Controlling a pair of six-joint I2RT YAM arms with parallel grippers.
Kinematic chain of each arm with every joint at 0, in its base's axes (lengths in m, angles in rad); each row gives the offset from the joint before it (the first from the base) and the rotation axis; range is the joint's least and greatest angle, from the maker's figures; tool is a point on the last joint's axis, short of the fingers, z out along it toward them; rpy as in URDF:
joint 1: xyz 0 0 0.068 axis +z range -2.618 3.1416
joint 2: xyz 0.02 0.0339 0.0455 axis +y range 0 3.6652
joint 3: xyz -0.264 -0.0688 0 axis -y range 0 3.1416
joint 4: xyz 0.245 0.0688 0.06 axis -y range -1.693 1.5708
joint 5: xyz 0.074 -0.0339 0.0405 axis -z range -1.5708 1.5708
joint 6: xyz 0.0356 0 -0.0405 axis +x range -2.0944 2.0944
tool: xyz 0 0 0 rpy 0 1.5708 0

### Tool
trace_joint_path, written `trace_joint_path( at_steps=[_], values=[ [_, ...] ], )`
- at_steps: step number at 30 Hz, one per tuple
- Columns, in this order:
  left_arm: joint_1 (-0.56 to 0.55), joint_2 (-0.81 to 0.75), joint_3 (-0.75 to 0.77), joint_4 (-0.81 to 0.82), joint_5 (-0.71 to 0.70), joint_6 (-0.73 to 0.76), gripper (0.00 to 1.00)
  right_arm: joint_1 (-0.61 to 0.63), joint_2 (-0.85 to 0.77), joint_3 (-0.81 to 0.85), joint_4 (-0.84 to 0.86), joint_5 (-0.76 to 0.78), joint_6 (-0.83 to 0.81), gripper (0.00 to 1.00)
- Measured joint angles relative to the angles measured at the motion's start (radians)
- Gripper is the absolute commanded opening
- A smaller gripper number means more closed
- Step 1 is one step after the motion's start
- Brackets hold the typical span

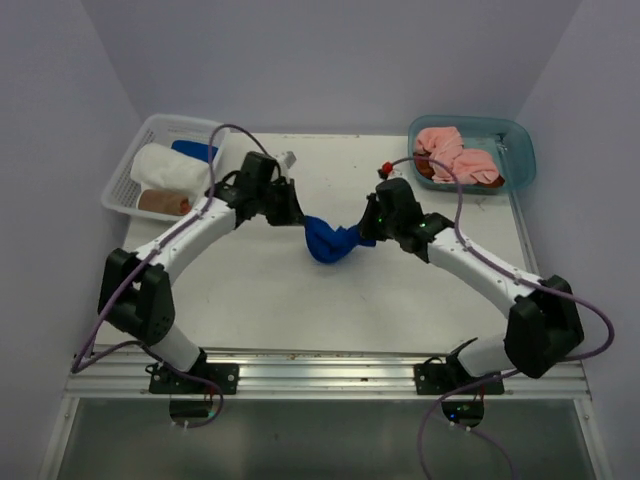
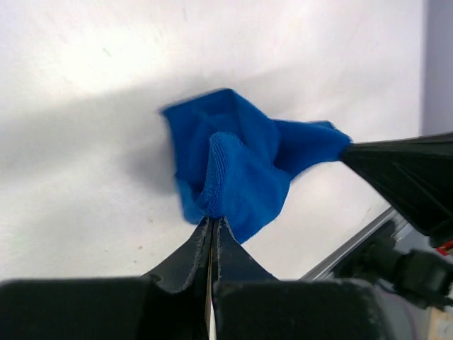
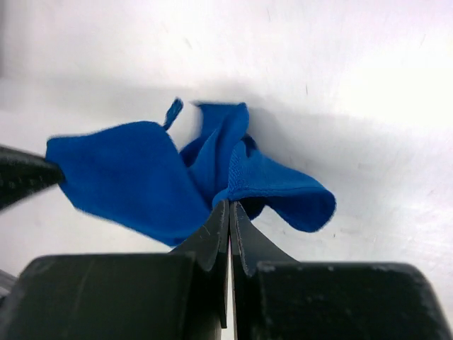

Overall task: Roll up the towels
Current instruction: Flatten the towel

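A royal blue towel (image 1: 330, 242) hangs bunched between my two grippers above the middle of the table. My left gripper (image 1: 298, 219) is shut on its left corner; the left wrist view shows the jaws pinched on the towel (image 2: 233, 166). My right gripper (image 1: 366, 236) is shut on its right corner, with the towel (image 3: 141, 177) sagging in folds in the right wrist view. Pink towels (image 1: 455, 155) and a brown one (image 1: 428, 172) lie in the teal tub. Rolled white (image 1: 172, 167), brown (image 1: 163, 203) and blue (image 1: 194, 150) towels lie in the mesh basket.
The white mesh basket (image 1: 125, 180) stands at the table's far left. The teal plastic tub (image 1: 520, 150) stands at the far right. The right arm's tip (image 2: 403, 170) shows in the left wrist view. A metal rail (image 1: 320, 360) runs along the table's near edge.
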Motion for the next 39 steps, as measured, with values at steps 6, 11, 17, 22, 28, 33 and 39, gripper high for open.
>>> trace_joint_path(
  at_steps=[6, 11, 17, 22, 28, 33, 39],
  values=[
    [0.319, -0.255, 0.065, 0.031, 0.100, -0.006, 0.00, -0.029, -0.291, 0.148, -0.030, 0.077, -0.061, 0.00],
    [0.346, -0.420, 0.050, 0.043, 0.121, 0.000, 0.66, -0.026, -0.554, 0.039, -0.029, 0.099, -0.053, 0.07],
    [0.343, -0.333, -0.046, 0.038, 0.127, -0.019, 0.81, -0.027, -0.558, -0.314, -0.086, 0.087, 0.042, 0.45],
    [0.341, -0.170, -0.097, 0.019, 0.130, -0.030, 0.63, -0.026, -0.516, -0.488, -0.257, 0.103, 0.111, 0.44],
    [0.211, -0.156, -0.107, 0.002, 0.043, -0.027, 0.62, -0.026, -0.643, -0.444, -0.304, 0.201, 0.129, 0.43],
    [-0.064, -0.048, -0.108, 0.039, -0.008, -0.053, 0.65, -0.026, -0.549, -0.381, -0.303, 0.218, 0.126, 0.46],
    [-0.252, 0.157, -0.106, 0.047, -0.059, -0.078, 0.60, -0.035, -0.517, -0.329, -0.327, 0.233, 0.111, 0.49]
  ],
)
